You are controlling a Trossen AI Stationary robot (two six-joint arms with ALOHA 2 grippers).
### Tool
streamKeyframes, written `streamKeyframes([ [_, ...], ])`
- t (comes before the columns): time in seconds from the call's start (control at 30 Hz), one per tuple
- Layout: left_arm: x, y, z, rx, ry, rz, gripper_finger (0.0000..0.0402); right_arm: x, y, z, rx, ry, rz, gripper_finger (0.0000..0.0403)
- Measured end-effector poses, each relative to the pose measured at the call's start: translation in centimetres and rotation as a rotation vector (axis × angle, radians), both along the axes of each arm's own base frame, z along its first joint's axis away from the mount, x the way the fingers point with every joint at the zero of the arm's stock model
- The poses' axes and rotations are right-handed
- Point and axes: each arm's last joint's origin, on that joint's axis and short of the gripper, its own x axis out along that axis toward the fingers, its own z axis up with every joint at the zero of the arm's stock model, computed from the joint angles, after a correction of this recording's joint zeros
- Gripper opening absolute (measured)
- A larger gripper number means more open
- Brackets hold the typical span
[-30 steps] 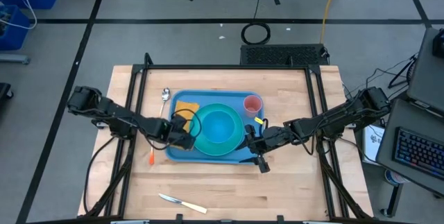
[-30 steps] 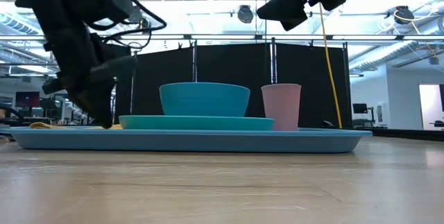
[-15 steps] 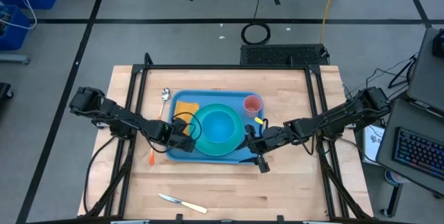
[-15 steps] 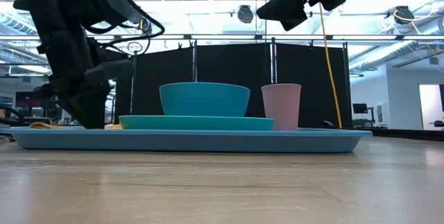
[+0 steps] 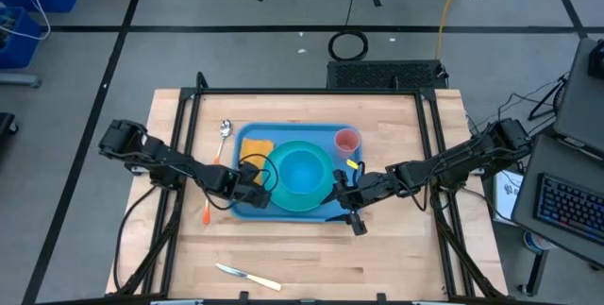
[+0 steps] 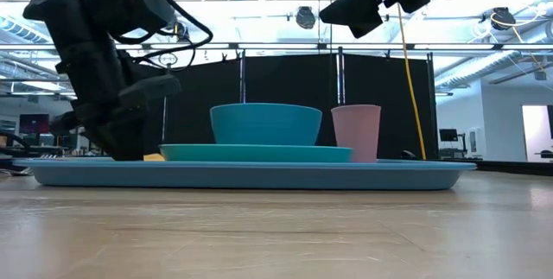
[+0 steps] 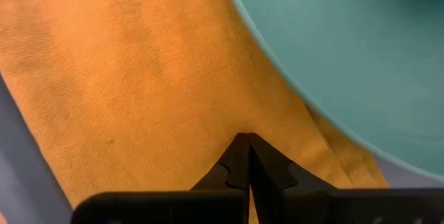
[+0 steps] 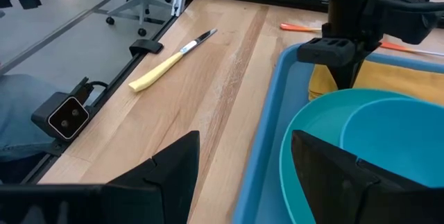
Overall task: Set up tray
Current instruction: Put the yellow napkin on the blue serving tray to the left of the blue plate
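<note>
No text, label, brand, number or sign can be read in any of the views.

A light wooden table (image 5: 377, 248) holds a large blue tray (image 5: 247, 207) near its middle. Beside the tray's left edge lie a metal spoon (image 5: 225, 130) and an orange utensil (image 5: 207, 213). A yellow-handled knife (image 5: 247, 278) lies near the front edge.
</note>
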Motion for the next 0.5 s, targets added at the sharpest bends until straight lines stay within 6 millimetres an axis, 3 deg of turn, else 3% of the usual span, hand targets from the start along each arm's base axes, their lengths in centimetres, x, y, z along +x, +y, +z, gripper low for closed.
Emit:
streamKeyframes([
  [0.5,0.28,-0.61,0.07,0.031,-0.053,-0.024,0.0001,-0.02,0.0,-0.03,-0.001,0.003,0.0,0.0216],
])
